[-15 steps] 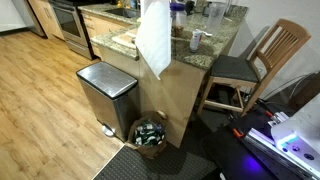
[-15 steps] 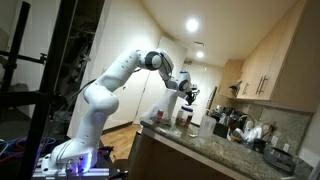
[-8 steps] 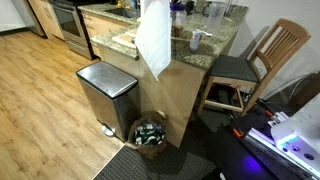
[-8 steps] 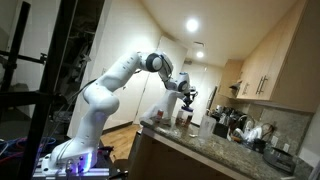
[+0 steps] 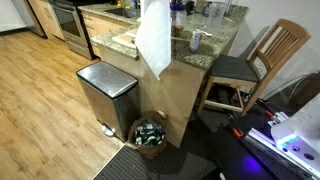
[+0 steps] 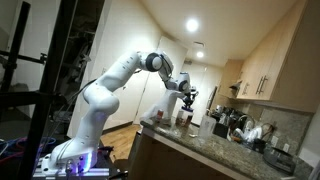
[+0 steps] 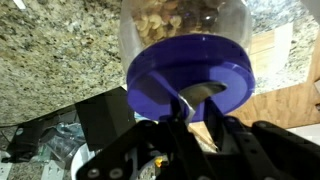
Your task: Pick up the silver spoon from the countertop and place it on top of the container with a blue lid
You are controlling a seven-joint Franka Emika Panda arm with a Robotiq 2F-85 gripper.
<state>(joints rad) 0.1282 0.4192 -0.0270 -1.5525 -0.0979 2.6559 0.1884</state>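
Observation:
In the wrist view my gripper [image 7: 196,125] is opening around the silver spoon [image 7: 200,96]. The spoon's bowl lies against the dark blue lid [image 7: 190,70] of a clear jar filled with nuts [image 7: 180,20]. I cannot tell whether the spoon rests on the lid. The jar stands on the speckled granite countertop [image 7: 60,50]. In an exterior view a small whitish jar with a pale bluish lid [image 5: 199,40] sits on the countertop [image 5: 225,42]. In an exterior view my gripper [image 6: 187,97] hangs over the jars at the counter's far end.
A white towel [image 5: 154,40] hangs over the counter's side. A steel bin [image 5: 106,92] and a basket [image 5: 150,133] stand on the floor below it, with a wooden chair [image 5: 250,65] beside the counter. Glass jars and appliances [image 6: 235,125] crowd the counter.

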